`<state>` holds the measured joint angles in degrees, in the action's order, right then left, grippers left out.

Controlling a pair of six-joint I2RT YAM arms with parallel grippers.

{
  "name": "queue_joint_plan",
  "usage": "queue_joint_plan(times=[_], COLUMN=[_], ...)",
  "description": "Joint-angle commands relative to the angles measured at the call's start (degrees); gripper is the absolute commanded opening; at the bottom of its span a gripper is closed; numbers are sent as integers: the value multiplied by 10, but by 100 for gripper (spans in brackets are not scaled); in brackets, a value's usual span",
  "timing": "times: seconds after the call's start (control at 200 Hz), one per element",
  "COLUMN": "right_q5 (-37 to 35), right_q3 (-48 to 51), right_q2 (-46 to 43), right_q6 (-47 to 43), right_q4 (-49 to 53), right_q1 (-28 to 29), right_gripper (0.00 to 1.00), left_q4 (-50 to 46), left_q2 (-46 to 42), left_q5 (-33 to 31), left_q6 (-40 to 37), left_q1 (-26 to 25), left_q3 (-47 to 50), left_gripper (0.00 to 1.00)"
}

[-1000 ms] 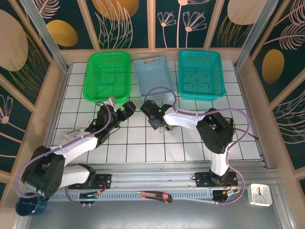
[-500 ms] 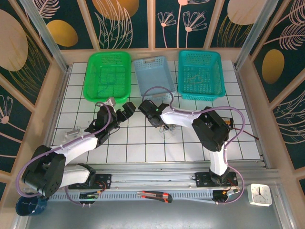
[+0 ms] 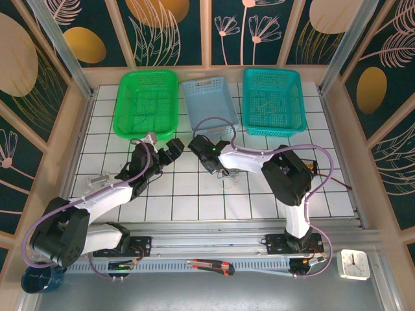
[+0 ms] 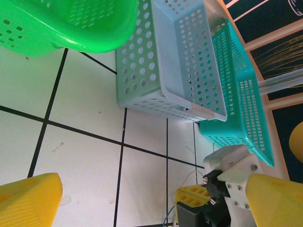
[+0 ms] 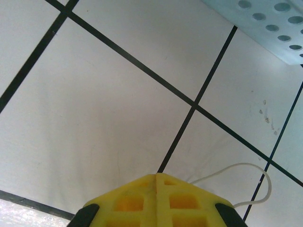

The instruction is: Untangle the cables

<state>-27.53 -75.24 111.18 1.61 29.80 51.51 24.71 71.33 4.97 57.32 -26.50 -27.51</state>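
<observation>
The cables [image 3: 227,175] are a small loose tangle of thin wires on the white tiles, just right of centre. My right gripper [image 3: 205,153] is low over the tangle's left end, jaws shut tip to tip [image 5: 156,178]. A whitish cable [image 5: 258,182] loops out from under its right finger; whether it is pinched I cannot make out. The left wrist view shows that same white loop [image 4: 191,176] and a blue wire [image 4: 168,217] beside the right gripper's yellow fingers [image 4: 191,194]. My left gripper [image 3: 171,150] hovers just to the left, wide open [image 4: 151,203], holding nothing.
Three baskets stand along the back: green [image 3: 146,102], light blue [image 3: 209,103], teal [image 3: 273,100]. A clear plastic item [image 3: 100,176] lies at the left. Off the tiles at the near edge are a box cutter [image 3: 211,265] and a small clock [image 3: 354,264].
My right gripper's jaws have closed at the tangle, and its elbow has swung slightly left. The left arm has not moved.
</observation>
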Motion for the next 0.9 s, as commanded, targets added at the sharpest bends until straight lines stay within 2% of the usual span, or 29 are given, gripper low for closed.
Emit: queue_joint_plan(times=[0.0,0.37,0.47,0.575,0.641,0.741,0.891], right_q5=[1,117,140,147,144,139,139], right_q3=[3,48,61,74,82,86,84], right_q2=[-43,-181,-192,-181,-171,-153,-125], right_q6=[4,51,49,39,31,19,1], right_q4=[-17,-92,-95,-87,-83,-74,-61], right_q1=[-5,-53,-71,-85,-87,-88,-86], right_gripper=[0,0,0,26,36,43,48], left_q4=[16,38,41,49,56,70,76], left_q2=[-2,19,33,45,50,55,58], left_q5=[13,82,96,99,95,91,88], left_q6=[-3,-45,-46,-41,-35,-24,-18], left_q1=[4,4,4,4,4,4,4], left_q3=[0,-27,-35,-40,-37,-28,-21], left_gripper=[99,99,99,99,99,99,99])
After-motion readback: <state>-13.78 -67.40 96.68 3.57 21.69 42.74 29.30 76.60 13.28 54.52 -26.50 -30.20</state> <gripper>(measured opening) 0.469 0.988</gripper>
